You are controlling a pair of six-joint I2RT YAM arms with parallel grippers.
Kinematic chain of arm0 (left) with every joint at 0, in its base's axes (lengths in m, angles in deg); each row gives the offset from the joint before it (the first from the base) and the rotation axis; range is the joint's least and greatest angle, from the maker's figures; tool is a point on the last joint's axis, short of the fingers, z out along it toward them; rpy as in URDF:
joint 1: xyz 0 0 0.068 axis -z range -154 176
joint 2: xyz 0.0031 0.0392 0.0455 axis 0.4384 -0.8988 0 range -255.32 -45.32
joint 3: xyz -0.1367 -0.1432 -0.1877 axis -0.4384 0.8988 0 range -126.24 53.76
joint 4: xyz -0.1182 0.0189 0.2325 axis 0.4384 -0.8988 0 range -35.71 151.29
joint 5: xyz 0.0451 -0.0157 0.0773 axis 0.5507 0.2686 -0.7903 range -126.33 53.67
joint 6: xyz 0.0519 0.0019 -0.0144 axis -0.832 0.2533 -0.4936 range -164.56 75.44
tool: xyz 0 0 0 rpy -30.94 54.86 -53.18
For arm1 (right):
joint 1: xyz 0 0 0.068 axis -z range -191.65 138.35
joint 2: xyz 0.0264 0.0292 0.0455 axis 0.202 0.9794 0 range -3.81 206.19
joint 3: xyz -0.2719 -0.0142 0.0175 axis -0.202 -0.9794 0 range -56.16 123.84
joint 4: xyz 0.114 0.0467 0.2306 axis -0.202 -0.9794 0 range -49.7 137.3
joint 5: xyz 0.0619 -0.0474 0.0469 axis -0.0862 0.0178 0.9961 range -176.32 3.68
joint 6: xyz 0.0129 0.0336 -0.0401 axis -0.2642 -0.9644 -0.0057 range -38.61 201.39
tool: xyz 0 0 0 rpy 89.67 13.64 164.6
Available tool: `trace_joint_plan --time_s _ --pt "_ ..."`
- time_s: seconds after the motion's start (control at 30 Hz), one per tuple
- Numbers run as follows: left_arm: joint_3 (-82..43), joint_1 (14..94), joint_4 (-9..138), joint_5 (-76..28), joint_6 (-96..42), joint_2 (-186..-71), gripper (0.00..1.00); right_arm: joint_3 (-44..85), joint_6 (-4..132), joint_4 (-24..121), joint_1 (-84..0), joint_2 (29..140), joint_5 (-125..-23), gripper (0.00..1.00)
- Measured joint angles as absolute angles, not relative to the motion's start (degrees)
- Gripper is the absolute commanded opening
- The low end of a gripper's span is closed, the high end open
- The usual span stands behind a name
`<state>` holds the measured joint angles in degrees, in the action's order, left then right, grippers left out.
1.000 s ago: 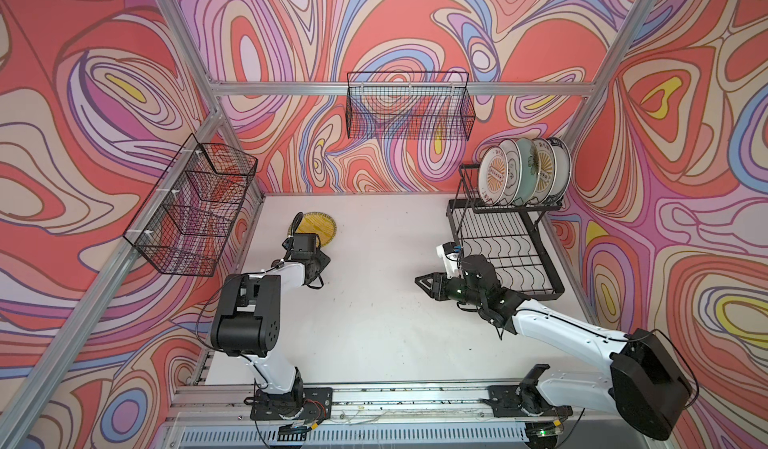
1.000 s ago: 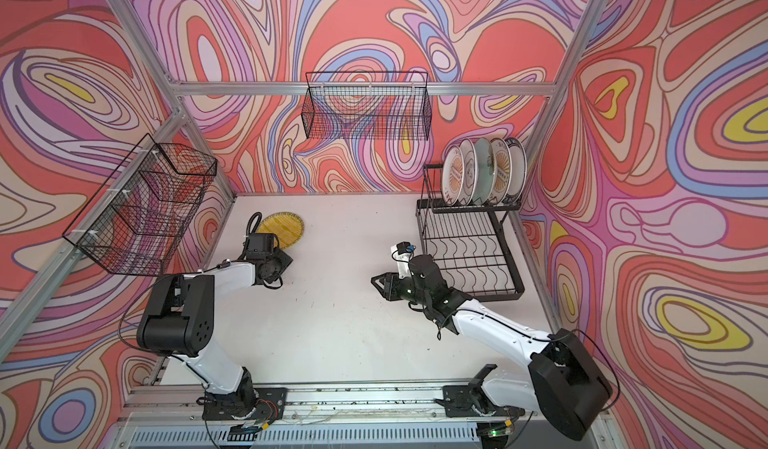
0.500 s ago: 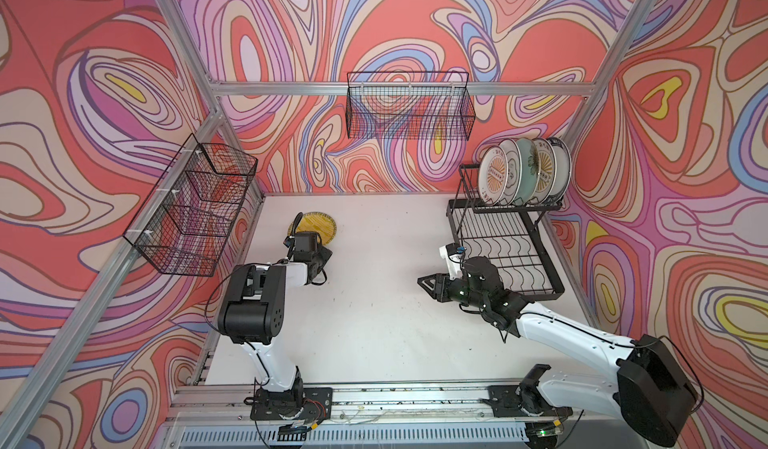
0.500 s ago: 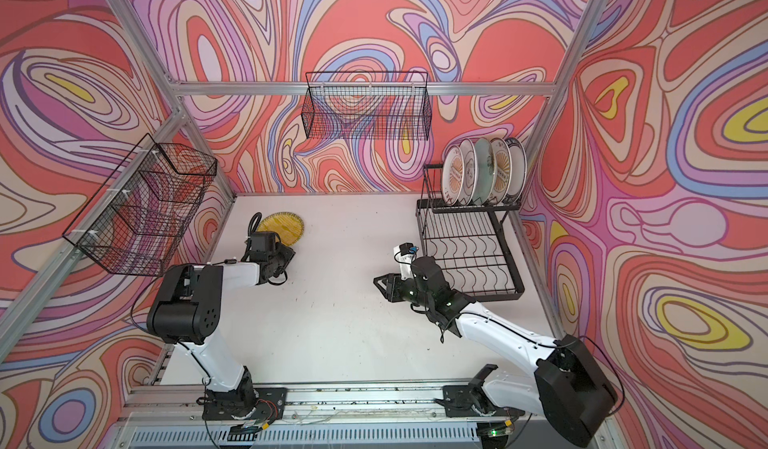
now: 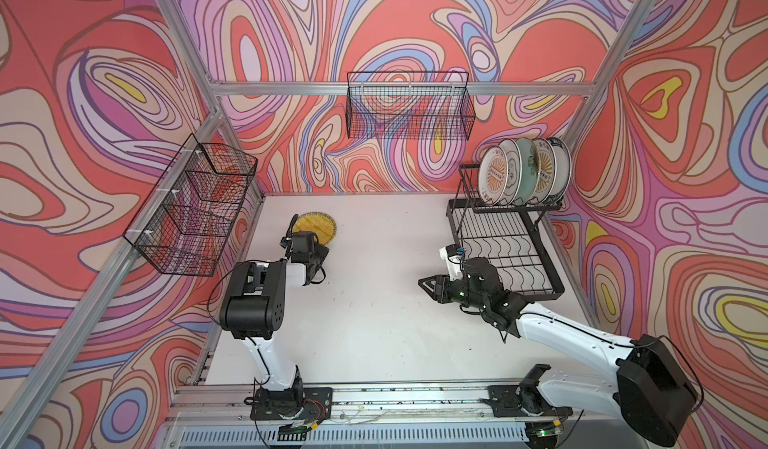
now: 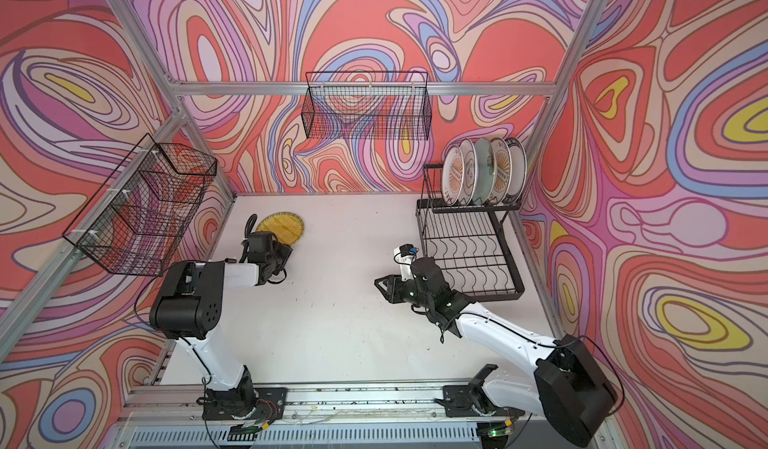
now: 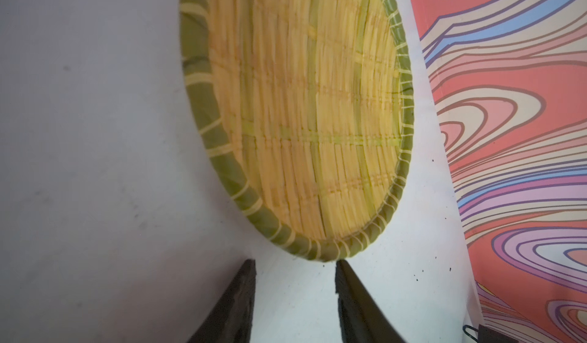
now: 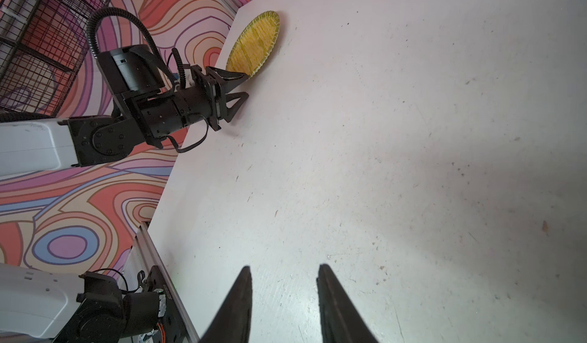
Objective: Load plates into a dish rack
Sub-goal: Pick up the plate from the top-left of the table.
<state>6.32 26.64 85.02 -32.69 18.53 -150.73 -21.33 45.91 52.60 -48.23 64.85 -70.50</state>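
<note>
- Since a second earlier, the left arm's elbow had swung forward and the left fingers [image 7: 241, 297] had crept up to the round yellow woven-look plate [image 7: 301, 103], narrowing a little on the way.
- Those fingers stood partly open and held nothing. The plate's near rim lay right at their tips, in the gap and closer to one tip. Whether it touched could not be told.
- That plate lay flat on the white bench [image 5: 374, 301], straight ahead of the left fingers and well apart from the right ones.
- The right fingers [image 8: 238, 309] had hardly shifted. They hung partly open and empty over bare bench, with the black two-tier wire dish rack [image 5: 498, 247] just behind them.
- Five patterned plates [image 5: 521, 172] already stood on edge in the rack's raised tier, so the yellow one looked like the last to load.
- The approach seemed finished. Judging by the flat plate, the next step would be getting a finger under its rim, which could slide away on the smooth bench.
</note>
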Motion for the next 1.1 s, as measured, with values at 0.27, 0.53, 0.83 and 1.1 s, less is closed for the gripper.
trace_joint_plan --time_s 0.27,0.53,0.83,1.1 --pt "6.32 26.03 89.00 -32.10 20.48 -152.52 0.42 -21.37 46.17 52.45 -48.23 64.85 -70.70 0.35" --pt "6.29 25.55 93.54 -31.55 22.66 -154.66 0.39 -21.37 46.65 52.10 -48.23 64.85 -71.05 0.35" --pt "6.29 25.44 94.13 -31.53 23.47 -155.03 0.35 -21.35 47.11 51.53 -48.23 65.42 -71.31 0.35" --pt "6.29 25.11 94.05 -31.27 24.30 -155.25 0.32 -21.28 47.28 51.51 -48.23 65.99 -71.29 0.35"
